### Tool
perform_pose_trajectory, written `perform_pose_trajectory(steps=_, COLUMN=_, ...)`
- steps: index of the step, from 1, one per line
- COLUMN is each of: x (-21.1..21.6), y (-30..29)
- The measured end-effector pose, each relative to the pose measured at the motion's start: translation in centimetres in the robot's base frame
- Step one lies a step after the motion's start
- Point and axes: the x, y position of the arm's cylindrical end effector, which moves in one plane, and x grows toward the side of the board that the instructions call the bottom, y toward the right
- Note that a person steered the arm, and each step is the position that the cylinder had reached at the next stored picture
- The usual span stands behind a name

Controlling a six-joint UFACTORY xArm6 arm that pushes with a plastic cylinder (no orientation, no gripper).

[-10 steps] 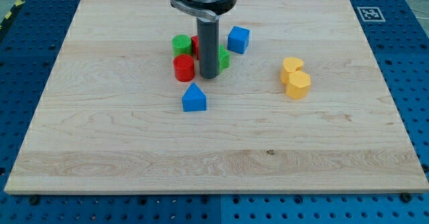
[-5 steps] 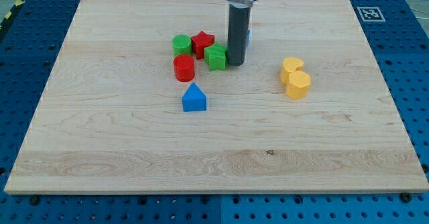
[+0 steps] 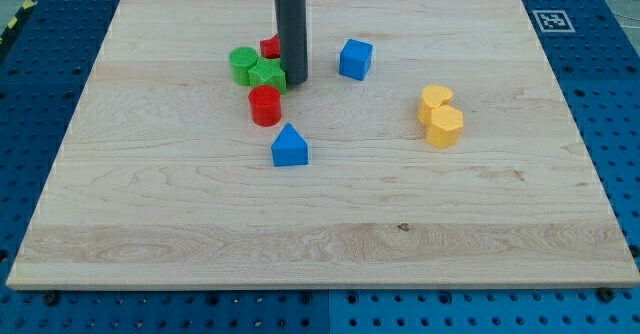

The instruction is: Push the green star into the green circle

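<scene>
The green star [image 3: 267,74] lies in the upper middle of the wooden board [image 3: 150,204], pressed against the green circle [image 3: 242,65] on its left. My tip [image 3: 292,81] stands on the board right against the star's right side. The rod rises from there out of the view's top. A red star [image 3: 270,46] shows just above the green star, partly hidden behind the rod. A red cylinder [image 3: 265,105] stands just below the green star.
A blue cube [image 3: 355,59] sits right of the rod. A blue house-shaped block [image 3: 290,146] lies below the red cylinder. Two yellow blocks [image 3: 436,102] [image 3: 446,127] touch each other at the right.
My tip swung from left of the green star to its right, then swept left. The green star slid left into the green circle, which shifted left too. The red star and red cylinder also moved left.
</scene>
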Motion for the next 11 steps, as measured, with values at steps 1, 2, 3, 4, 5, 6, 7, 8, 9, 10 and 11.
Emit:
perform_pose_trajectory(steps=1, x=1.3, y=1.8)
perform_pose_trajectory(steps=2, x=3.5, y=3.0)
perform_pose_trajectory(steps=3, x=5.6, y=0.9)
perform_pose_trajectory(steps=4, x=5.2, y=0.2)
perform_pose_trajectory(steps=5, x=3.2, y=0.2)
perform_pose_trajectory(steps=6, x=1.3, y=-2.1)
perform_pose_trajectory(steps=7, x=0.0, y=-4.7)
perform_pose_trajectory(steps=8, x=-1.0, y=-5.3)
perform_pose_trajectory(steps=9, x=-1.4, y=-5.8)
perform_pose_trajectory(steps=10, x=-3.8, y=-8.5)
perform_pose_trajectory(steps=11, x=-6.9, y=-9.8)
